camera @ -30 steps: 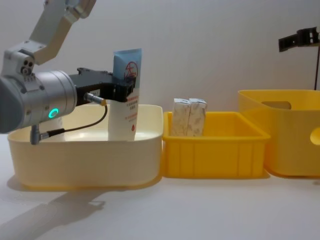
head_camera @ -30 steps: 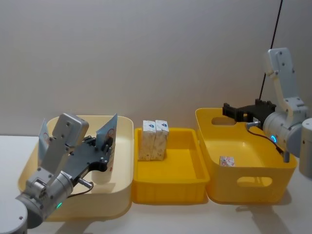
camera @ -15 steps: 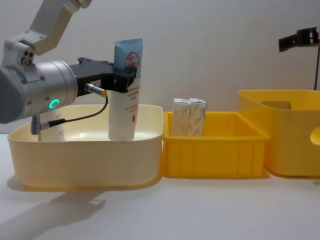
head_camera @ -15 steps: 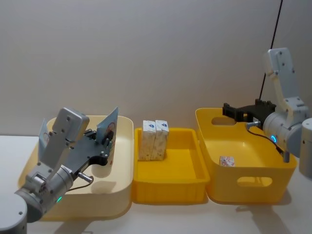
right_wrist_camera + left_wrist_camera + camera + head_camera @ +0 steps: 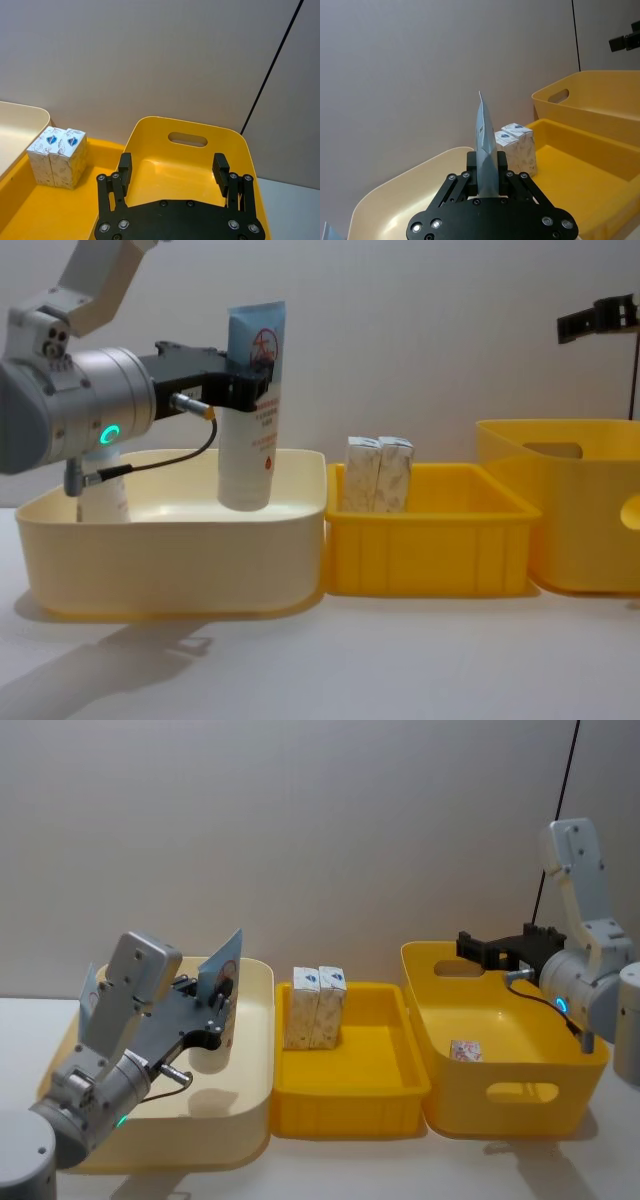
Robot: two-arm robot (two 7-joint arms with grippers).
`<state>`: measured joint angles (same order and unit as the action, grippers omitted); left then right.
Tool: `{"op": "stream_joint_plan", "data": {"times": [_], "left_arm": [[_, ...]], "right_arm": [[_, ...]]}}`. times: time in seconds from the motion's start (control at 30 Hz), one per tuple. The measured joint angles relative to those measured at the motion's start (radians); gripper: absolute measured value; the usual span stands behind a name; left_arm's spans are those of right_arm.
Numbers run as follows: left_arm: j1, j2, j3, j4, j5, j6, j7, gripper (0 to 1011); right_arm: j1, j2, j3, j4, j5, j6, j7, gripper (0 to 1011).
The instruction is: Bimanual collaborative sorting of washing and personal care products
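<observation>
My left gripper point(image 5: 245, 390) is shut on a light-blue squeeze tube point(image 5: 252, 410), cap down, hanging upright over the cream bin point(image 5: 170, 550) with its cap clear of the floor. From the left wrist the tube point(image 5: 485, 145) stands edge-on between the fingers. A second tube point(image 5: 105, 502) stands at the cream bin's left end. Two beige-patterned cartons point(image 5: 318, 1008) stand side by side in the middle yellow tray point(image 5: 350, 1115). A small white carton with red print point(image 5: 465, 1050) lies in the right yellow bin point(image 5: 520, 1095). My right gripper point(image 5: 172, 167) hovers open above that bin, empty.
The three containers sit in a row on a white table, cream bin left, shallow tray middle, deep handled bin right. A plain wall rises close behind them. A black cable point(image 5: 560, 800) runs up behind the right arm.
My left gripper has lifted the tube straight up, so its cap has risen off the cream bin's floor. The right arm has stayed still.
</observation>
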<state>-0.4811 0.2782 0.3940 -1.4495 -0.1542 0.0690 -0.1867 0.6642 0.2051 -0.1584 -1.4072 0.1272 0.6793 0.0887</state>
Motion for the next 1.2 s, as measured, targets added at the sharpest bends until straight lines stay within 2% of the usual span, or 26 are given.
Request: {"op": "stream_joint_plan", "data": {"times": [0.3,0.53,0.73,1.2], "left_arm": [[-0.018,-0.013,-0.012,-0.008,0.005,-0.019,0.0,217],[-0.052,-0.023,-0.013,-0.011,0.02,-0.038,-0.01,217],[-0.089,-0.034,-0.006,-0.006,0.038,-0.051,-0.022,217],[-0.121,-0.05,-0.001,0.0,0.064,-0.059,-0.033,217]], "right_arm": [[0.003,0.012,-0.016,0.003,-0.002,-0.014,0.035,1001],[0.006,0.03,-0.041,0.005,-0.001,-0.035,0.096,1001],[0.009,0.047,-0.065,0.005,0.007,-0.053,0.16,1001],[0.019,0.091,-0.128,-0.003,0.049,-0.099,0.335,1001]]}}
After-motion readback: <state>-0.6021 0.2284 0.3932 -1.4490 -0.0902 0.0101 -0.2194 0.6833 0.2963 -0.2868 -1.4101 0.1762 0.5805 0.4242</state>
